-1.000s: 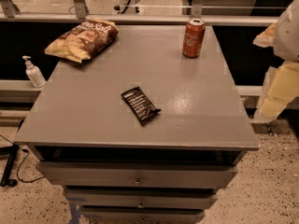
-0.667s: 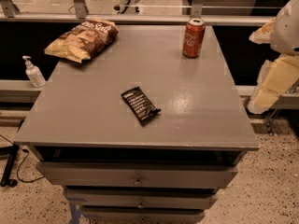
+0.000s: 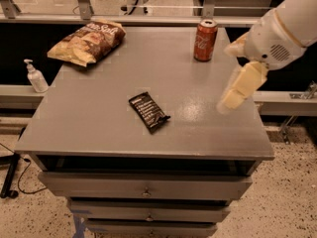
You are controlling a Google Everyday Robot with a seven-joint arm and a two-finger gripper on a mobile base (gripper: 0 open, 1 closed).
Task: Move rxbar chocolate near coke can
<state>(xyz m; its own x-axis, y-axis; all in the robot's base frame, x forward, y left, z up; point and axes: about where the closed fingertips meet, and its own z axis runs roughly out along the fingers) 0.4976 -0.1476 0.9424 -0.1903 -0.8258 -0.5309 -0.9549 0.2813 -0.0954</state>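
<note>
The rxbar chocolate [image 3: 148, 111] is a flat black wrapper with white text lines. It lies at a slant near the middle of the grey table top [image 3: 99, 128]. The coke can [image 3: 205, 40] stands upright near the far right edge, red with a silver top. My gripper [image 3: 229, 99] hangs from the white arm on the right, above the table's right side. It is to the right of the bar and in front of the can, touching neither.
A tan-and-brown chip bag [image 3: 88, 41] lies at the far left corner of the table. A white pump bottle [image 3: 35, 77] stands on a ledge left of the table. Drawers [image 3: 143, 190] run below the front edge.
The arm and gripper have swung in from beyond the right edge to above the table's right side. The bar and the can have not moved.
</note>
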